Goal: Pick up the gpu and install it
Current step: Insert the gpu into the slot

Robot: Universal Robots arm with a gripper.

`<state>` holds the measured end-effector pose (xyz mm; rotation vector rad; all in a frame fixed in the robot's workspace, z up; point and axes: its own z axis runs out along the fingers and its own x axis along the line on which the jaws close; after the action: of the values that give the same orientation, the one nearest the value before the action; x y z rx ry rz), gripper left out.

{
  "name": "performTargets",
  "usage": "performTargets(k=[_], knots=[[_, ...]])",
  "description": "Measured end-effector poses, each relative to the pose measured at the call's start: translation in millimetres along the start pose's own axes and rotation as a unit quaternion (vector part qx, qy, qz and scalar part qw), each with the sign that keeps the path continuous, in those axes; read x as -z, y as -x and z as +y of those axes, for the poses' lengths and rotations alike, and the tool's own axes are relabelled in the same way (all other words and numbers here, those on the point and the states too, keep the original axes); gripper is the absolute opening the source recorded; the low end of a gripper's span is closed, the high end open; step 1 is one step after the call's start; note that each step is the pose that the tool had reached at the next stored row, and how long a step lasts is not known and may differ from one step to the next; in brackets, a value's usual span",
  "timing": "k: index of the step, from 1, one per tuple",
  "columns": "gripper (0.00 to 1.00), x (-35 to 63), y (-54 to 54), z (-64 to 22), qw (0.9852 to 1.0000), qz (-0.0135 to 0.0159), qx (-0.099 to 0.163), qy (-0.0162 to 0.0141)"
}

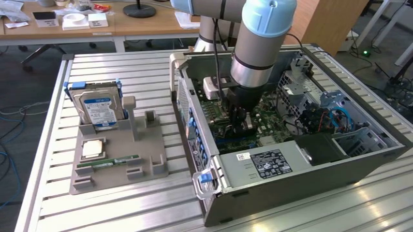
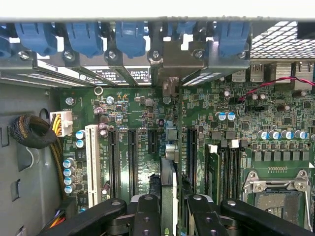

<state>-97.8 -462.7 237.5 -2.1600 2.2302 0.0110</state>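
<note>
My gripper (image 1: 240,126) reaches down into the open computer case (image 1: 213,193), just above the green motherboard (image 1: 271,130). In the wrist view the gripper (image 2: 169,216) is shut on the gpu (image 2: 168,184), a thin dark card seen edge-on between the two black fingers (image 2: 146,216). The card stands upright over the motherboard (image 2: 147,118), in line with the black expansion slots. Its far end points at the grey metal bracket openings (image 2: 172,64) in the case's rear wall. Whether its lower edge touches a slot is hidden.
A grey holder (image 1: 116,169) on the exterior view's left carries a blue-labelled hard drive (image 1: 96,108), a CPU (image 1: 94,149) and a green RAM stick (image 1: 106,162). Inside the case are the power supply (image 1: 268,164), a white slot (image 2: 92,157), the CPU socket (image 2: 275,196) and blue latches (image 2: 83,37).
</note>
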Motion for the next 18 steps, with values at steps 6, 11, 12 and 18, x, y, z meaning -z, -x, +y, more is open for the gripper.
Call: performTargets(k=[6,11,12,18], knots=[[0.26,-0.1,0.0,0.0,1.0000,-0.0001,0.000,0.0000],[0.26,-0.1,0.0,0.0,1.0000,-0.0001,0.000,-0.0001],[0.26,-0.1,0.0,0.0,1.0000,-0.0001,0.000,-0.0001],[0.38,-0.1,0.1,0.1,1.0000,-0.0002,0.000,0.0000]])
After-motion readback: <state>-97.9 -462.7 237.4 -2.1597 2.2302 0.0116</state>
